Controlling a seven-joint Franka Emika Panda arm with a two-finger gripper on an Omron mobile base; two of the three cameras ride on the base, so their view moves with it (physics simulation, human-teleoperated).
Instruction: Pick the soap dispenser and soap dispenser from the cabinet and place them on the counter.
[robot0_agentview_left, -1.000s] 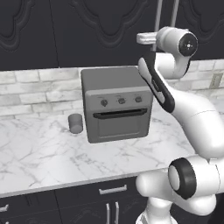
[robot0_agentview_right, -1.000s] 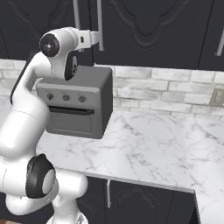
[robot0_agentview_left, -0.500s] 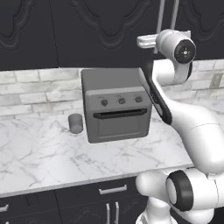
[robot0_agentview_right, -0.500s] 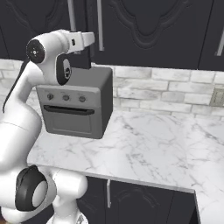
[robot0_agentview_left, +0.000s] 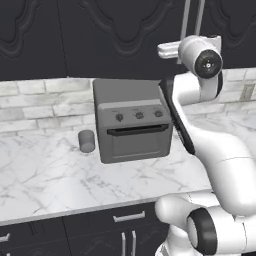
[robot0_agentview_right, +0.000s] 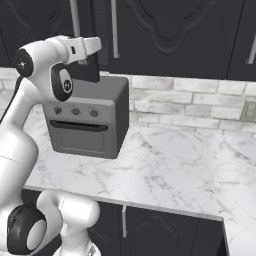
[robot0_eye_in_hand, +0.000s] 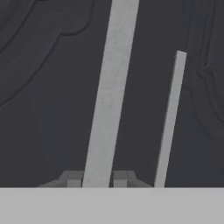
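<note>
The black cabinet (robot0_agentview_left: 125, 35) (robot0_agentview_right: 175, 30) hangs above the counter (robot0_agentview_left: 50, 185) (robot0_agentview_right: 175, 165) with one of its embossed doors only slightly open, so the soap dispensers are hidden. My gripper (robot0_eye_in_hand: 97, 179) is raised to the doors and shut on a long silver bar handle (robot0_eye_in_hand: 111, 87), which runs up between the two fingertips. A second bar handle (robot0_eye_in_hand: 170, 118) stands just beside it. From the base views the same pair of handles (robot0_agentview_left: 186, 20) (robot0_agentview_right: 114, 27) rises above my hand.
A grey toaster oven (robot0_agentview_left: 132, 125) (robot0_agentview_right: 87, 120) sits on the counter right under my hand. A short grey cup (robot0_agentview_left: 87, 141) stands left of it. Black drawers (robot0_agentview_left: 127, 217) run below the counter edge. A wall outlet (robot0_agentview_right: 247, 111) is on the brick backsplash.
The arm's upper joint has swung outward and a little lower while the hand stays at the handle. The gripped door has begun to swing open.
</note>
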